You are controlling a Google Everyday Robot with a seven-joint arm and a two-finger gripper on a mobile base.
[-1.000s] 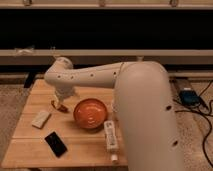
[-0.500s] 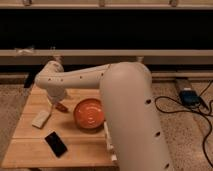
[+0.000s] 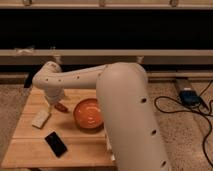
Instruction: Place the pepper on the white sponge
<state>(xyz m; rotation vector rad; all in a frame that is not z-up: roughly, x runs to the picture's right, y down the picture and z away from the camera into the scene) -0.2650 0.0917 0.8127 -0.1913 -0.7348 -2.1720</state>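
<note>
Wooden table (image 3: pixel 80 147) — gripper (image 3: pixel 51 102) above white sponge (image 3: pixel 41 118), beside pepper (image 3: pixel 61 107).

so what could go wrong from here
The gripper hangs low right beside the pepper. It does not hold the pepper yet, and a weak grip could drop it. The orange bowl is close and might get bumped. The white sponge is small, so the pepper may roll off.
</note>
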